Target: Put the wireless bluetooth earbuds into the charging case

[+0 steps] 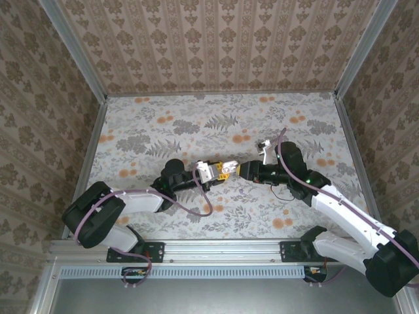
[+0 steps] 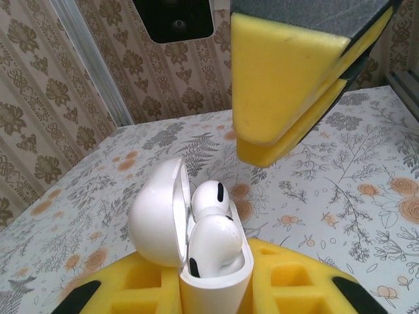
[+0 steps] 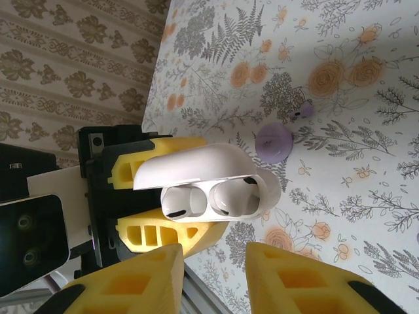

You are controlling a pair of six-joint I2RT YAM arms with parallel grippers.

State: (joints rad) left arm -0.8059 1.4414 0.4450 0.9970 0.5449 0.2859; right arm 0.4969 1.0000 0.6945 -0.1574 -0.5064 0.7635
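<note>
The white charging case [image 2: 213,275] stands upright between the yellow pads of my left gripper [image 2: 216,288], which is shut on it. Its lid [image 2: 157,216] is swung open to the left. Both white earbuds [image 2: 216,242] sit in their wells, one behind the other [image 2: 211,196]. In the right wrist view the case [image 3: 268,196] lies open with the two earbuds [image 3: 180,203] [image 3: 239,195] side by side inside. My right gripper [image 3: 215,261] hovers just in front of the case, open with nothing between its fingers [image 2: 281,85]. From above, both grippers [image 1: 211,173] [image 1: 230,171] meet mid-table.
A small purple round piece [image 3: 273,142] and a tinier purple bit [image 3: 302,110] lie on the floral tabletop [image 1: 196,124] beyond the case. Patterned walls with metal corner posts [image 1: 98,131] enclose the table on three sides.
</note>
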